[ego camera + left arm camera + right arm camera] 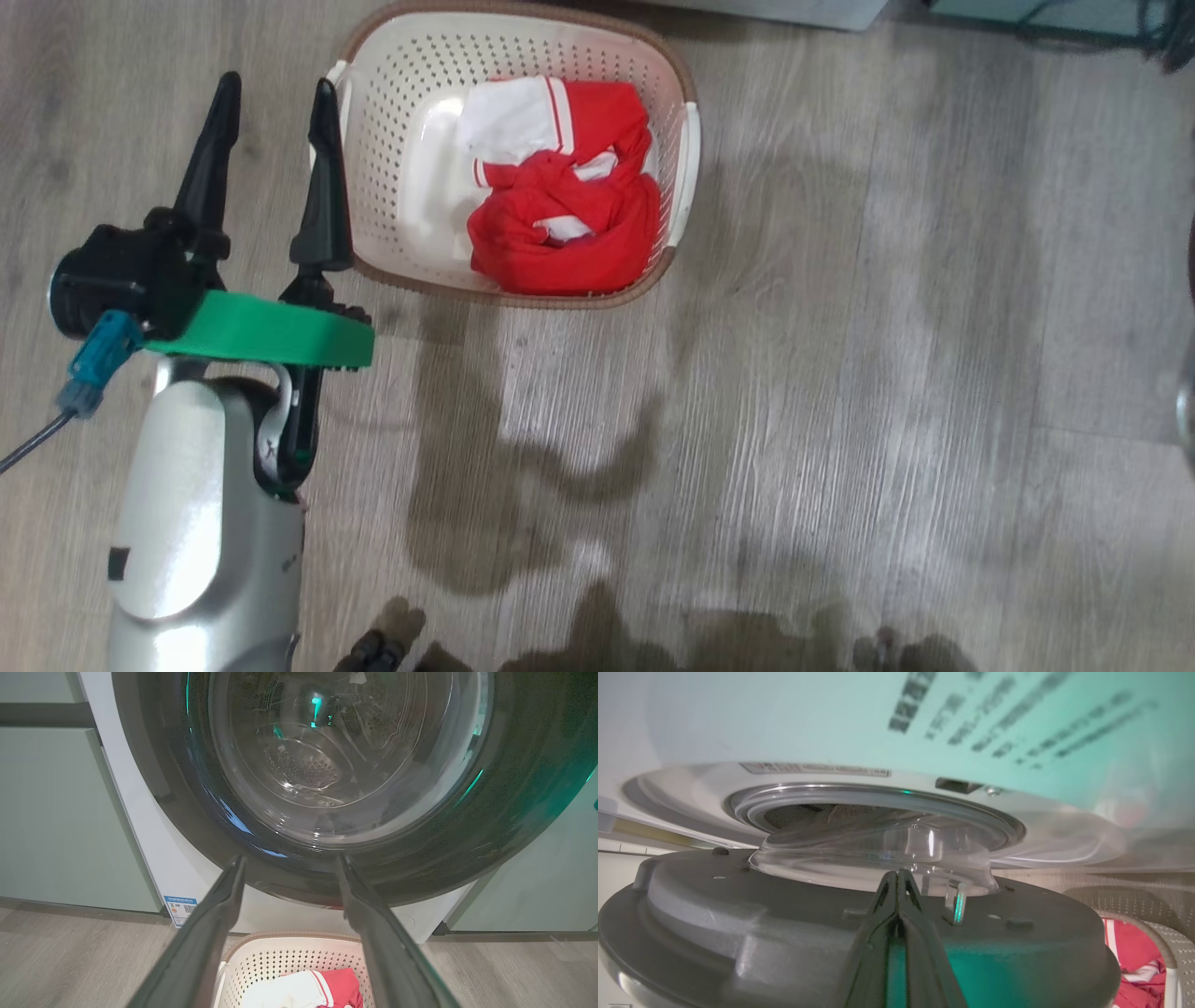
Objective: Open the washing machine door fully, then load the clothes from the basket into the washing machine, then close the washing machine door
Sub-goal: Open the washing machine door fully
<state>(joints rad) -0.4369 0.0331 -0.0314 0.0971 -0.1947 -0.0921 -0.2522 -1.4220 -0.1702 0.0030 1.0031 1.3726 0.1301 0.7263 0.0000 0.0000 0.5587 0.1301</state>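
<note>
As we are scanning from the left, our left gripper [276, 84] is hanging with its jaws spread wide and empty, just beside the left rim of the basket [392, 112], which is sitting on the floor in front of the washing machine [154, 858]. The basket's mouth is facing straight up. Its longer side seems to be running across the head view, though the shape is so nearly square that we are hedging on that. The clothes [560, 224] are lying bunched in its right half, the heap stretching from a white sleeve at the far side to red folds at the near rim.

Further right, the washing machine door [738, 933] is standing ajar, its glass dome pointing back at the drum mouth; being round, it is offering no long axis. Our right gripper [899, 877] is pinched shut on nothing, its tips aiming at the foot of that dome over the door's inner face.

We are judging that the opening step is in hand. The next move is calling for a steady outward push until the door is standing fully clear.
</note>
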